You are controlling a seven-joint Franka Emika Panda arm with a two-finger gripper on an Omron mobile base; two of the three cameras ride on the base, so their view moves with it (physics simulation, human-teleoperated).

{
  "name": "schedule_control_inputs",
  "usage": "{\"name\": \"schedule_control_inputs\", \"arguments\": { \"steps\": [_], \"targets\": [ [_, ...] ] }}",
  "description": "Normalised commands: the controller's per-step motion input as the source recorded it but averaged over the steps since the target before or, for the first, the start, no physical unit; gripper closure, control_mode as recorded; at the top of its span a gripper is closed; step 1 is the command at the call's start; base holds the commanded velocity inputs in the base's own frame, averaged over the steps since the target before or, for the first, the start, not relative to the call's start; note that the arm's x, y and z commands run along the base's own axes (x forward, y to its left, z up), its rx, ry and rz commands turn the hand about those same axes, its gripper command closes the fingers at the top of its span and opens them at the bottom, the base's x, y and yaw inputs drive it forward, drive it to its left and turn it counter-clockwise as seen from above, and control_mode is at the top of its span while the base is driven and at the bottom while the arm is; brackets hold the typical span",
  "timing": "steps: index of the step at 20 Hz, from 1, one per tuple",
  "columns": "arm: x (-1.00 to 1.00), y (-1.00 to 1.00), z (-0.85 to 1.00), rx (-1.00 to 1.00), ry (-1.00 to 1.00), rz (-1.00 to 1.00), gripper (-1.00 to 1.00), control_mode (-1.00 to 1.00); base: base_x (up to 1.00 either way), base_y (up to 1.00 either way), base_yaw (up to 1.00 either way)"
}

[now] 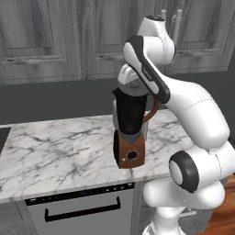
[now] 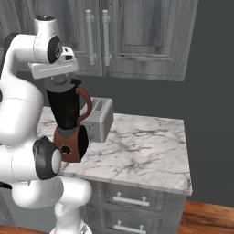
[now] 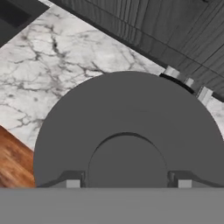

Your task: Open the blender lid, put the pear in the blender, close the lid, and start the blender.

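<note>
A: Marble counter (image 1: pixel 55 147) under grey cabinets; where's the lid?
B: The lid (image 3: pixel 127 131) sits on the blender (image 1: pixel 130 133) near the counter's front edge; the gripper (image 3: pixel 127 186) pinches its knob, fingers (image 3: pixel 72 183) either side.
A: Advice?
B: Lift straight up, grip firm, so the jar stays put

You have one blender (image 1: pixel 130 126) at the frame's centre, with one lid (image 3: pixel 127 127) on top. One toaster (image 2: pixel 99 119) sits just right of it in the right base view. One marble table (image 1: pixel 55 147) carries them. One dishwasher (image 1: pixel 82 209) shows at lower left. Two drawers (image 2: pixel 137 201) show at bottom right.
</note>
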Motion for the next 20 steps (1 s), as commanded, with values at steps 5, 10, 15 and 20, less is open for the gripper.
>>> {"name": "schedule_control_inputs", "arguments": {
  "steps": [5, 10, 15, 20],
  "targets": [
    [-0.23, 0.00, 0.00, -0.07, 0.01, 0.00, 1.00, -1.00, 0.00, 0.00, 0.00],
    [-0.37, 0.00, 0.00, -0.05, 0.00, 0.01, 1.00, -1.00, 0.00, 0.00, 0.00],
    [-0.08, 0.09, 0.06, -0.09, 0.00, 0.00, 1.00, -1.00, 0.00, 0.00, 0.00],
    [0.00, 0.26, 0.09, -0.11, -0.03, 0.03, 1.00, -1.00, 0.00, 0.00, 0.00]
  ]
}}
